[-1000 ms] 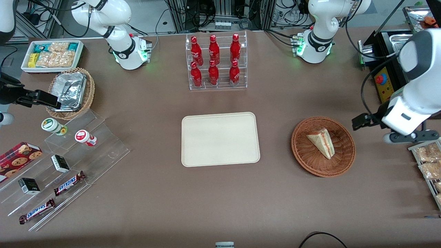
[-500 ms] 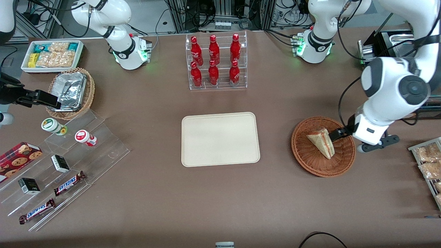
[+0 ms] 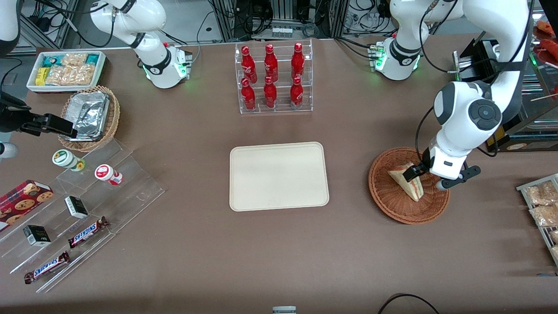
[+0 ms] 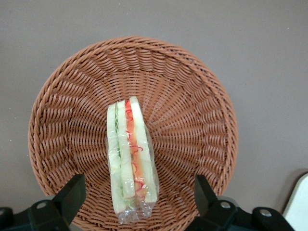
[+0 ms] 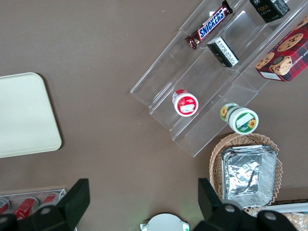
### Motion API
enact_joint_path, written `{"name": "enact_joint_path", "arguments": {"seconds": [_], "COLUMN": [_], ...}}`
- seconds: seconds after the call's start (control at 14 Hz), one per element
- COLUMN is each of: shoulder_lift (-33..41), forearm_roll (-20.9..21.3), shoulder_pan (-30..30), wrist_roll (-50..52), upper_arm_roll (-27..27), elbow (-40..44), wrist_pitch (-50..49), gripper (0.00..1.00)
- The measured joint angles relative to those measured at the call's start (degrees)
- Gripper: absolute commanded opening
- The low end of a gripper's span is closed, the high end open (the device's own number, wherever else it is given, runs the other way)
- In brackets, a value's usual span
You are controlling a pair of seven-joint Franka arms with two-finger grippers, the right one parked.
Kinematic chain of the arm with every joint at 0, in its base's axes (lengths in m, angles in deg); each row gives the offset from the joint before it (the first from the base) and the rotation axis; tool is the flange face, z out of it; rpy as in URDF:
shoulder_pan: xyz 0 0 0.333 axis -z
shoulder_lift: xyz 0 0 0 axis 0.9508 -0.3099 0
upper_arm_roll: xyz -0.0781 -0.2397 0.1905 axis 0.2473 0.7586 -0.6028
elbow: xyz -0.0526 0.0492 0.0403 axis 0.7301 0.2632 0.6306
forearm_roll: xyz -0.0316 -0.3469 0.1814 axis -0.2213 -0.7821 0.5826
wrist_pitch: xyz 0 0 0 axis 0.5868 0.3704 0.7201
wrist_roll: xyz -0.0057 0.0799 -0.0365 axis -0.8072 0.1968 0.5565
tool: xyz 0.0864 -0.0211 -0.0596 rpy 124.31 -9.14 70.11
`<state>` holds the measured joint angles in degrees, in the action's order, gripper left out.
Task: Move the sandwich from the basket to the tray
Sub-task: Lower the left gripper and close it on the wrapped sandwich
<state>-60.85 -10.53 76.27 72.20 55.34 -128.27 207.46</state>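
The sandwich (image 3: 403,179), a plastic-wrapped wedge with red and green filling, lies in the reddish-brown wicker basket (image 3: 392,209), toward the working arm's end of the table. My left gripper (image 3: 422,179) hangs just above the basket, over the sandwich's wider end. In the left wrist view the gripper (image 4: 137,197) is open, one black finger on each side of the sandwich (image 4: 129,154), not touching it, with the basket (image 4: 192,120) below. The cream tray (image 3: 279,176) sits empty at the table's middle, beside the basket, and its corner (image 4: 298,207) also shows at the wrist.
A clear rack of red bottles (image 3: 274,78) stands farther from the front camera than the tray. Snack packets (image 3: 540,205) lie at the working arm's end. A stepped clear shelf (image 3: 87,196), a foil-filled basket (image 3: 89,115) and a white bin (image 3: 65,69) sit toward the parked arm's end.
The left arm has swung in from the working arm's end of the table and come down over the basket. Its open fingers are now above the sandwich, which has not moved.
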Motion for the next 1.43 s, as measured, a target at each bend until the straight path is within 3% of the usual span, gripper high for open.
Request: {"name": "enact_joint_path", "arguments": {"seconds": [0.86, 0.93, 1.07, 1.14, 1.43], "shoulder_lift": [-3.2, -3.8, -4.7, -5.0, -5.0], "forearm_roll": [0.2, 0.2, 0.2, 0.2, 0.2], "shoulder_pan": [0.0, 0.0, 0.0, 0.0, 0.0], "wrist_roll": [1.5, 1.5, 1.6, 1.6, 2.0], "upper_arm_roll": [0.0, -0.1, -0.1, -0.1, -0.1], "elbow": [-6.1, -6.3, -6.7, -6.7, -6.5], "wrist_pitch": [9.1, 9.7, 10.8, 11.0, 11.1], "gripper": [0.99, 0.79, 0.13, 0.0, 0.0]}}
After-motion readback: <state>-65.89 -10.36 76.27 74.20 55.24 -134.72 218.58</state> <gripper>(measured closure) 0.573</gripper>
